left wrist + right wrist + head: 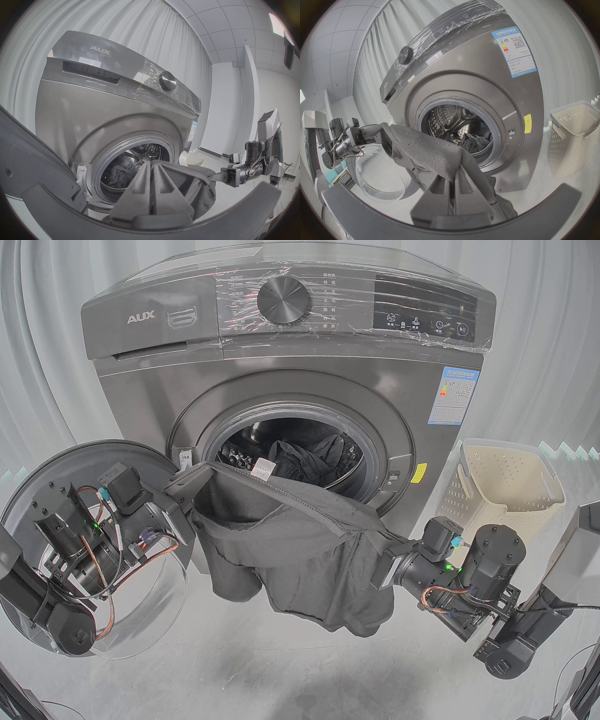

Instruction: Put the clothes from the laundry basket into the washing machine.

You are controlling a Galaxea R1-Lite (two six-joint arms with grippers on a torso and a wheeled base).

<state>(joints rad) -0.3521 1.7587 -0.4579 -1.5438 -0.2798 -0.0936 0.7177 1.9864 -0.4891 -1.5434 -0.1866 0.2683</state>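
Flanking stretched garment [300, 540]: open door [65, 459], basket [478, 505]

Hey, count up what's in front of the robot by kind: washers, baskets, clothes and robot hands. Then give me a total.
washing machine: 1
laundry basket: 1
grey garment stretched between the hands: 1
dark bundle in the drum: 1 (pieces cannot be told apart)
hands, left hand and right hand: 2
Total: 6
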